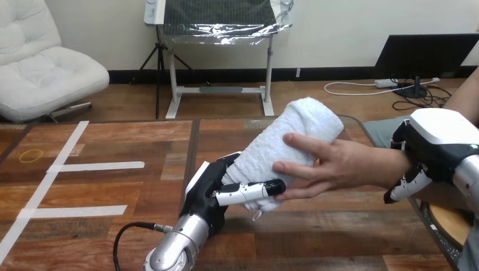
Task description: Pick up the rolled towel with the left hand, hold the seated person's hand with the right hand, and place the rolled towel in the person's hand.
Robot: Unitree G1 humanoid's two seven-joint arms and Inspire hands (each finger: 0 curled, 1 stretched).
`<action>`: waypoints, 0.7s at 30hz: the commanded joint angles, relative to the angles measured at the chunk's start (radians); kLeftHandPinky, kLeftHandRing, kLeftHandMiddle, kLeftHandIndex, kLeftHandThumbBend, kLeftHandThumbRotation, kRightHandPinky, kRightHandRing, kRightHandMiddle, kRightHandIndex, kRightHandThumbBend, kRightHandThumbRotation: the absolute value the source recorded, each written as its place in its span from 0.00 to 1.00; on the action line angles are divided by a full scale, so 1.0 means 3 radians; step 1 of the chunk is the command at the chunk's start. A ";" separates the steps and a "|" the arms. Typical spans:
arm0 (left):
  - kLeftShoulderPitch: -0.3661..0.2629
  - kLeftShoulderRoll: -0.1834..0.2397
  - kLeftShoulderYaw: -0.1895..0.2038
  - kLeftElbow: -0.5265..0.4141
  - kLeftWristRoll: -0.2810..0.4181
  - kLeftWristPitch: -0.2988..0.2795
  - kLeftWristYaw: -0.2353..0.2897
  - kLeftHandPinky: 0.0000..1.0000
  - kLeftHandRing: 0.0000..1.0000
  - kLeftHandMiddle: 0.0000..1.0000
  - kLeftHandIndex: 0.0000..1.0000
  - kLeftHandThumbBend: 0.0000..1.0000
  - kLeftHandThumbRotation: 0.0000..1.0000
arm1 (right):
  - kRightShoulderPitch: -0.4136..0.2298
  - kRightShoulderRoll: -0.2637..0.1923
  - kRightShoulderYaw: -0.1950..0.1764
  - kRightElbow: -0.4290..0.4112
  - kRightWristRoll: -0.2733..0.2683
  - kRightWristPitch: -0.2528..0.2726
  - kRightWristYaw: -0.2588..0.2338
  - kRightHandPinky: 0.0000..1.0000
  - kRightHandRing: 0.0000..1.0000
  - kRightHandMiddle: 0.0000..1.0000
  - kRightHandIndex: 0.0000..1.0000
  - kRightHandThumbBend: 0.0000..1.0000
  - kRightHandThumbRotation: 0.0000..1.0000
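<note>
Reaching in from the bottom edge, the robot's left hand [212,189] grips the lower end of the rolled towel [294,127], with its thumb and fingers curled round the white roll. The towel slants up and to the right over the middle of the table [73,248], its far end the higher one. The person's hand [327,166] comes in from the right and lies on the towel's near side, fingers spread across the cloth and one fingertip touching the robot's thumb. The robot's right hand [435,147] sits over the person's wrist at the right edge, its fingers [405,187] curling round beneath it. The table is dark brown planked wood. White tape strips [96,166] cross its left part, and a thin yellow ring [31,155] lies beside them.
</note>
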 commanded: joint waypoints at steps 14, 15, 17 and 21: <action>-0.0268 -0.0220 -0.0183 -0.0110 0.0042 0.0023 -0.0074 0.35 0.33 0.35 0.42 0.66 0.00 | -0.0136 0.0069 -0.0027 -0.0008 0.0009 -0.0002 -0.0053 0.11 0.18 0.27 0.33 0.75 0.00; -0.0264 -0.0221 -0.0186 -0.0118 0.0045 0.0031 -0.0071 0.35 0.33 0.35 0.42 0.66 0.00 | -0.0135 0.0069 -0.0028 -0.0007 0.0011 -0.0005 -0.0054 0.11 0.18 0.27 0.33 0.75 0.00; -0.0257 -0.0224 -0.0192 -0.0125 0.0047 0.0037 -0.0073 0.35 0.33 0.35 0.42 0.66 0.00 | -0.0133 0.0070 -0.0030 -0.0006 0.0014 -0.0004 -0.0053 0.11 0.18 0.27 0.33 0.75 0.00; -0.0248 -0.0227 -0.0196 -0.0122 0.0048 0.0030 -0.0082 0.34 0.33 0.35 0.42 0.66 0.00 | -0.0132 0.0071 -0.0026 -0.0005 0.0009 0.0011 -0.0041 0.11 0.18 0.28 0.34 0.75 0.00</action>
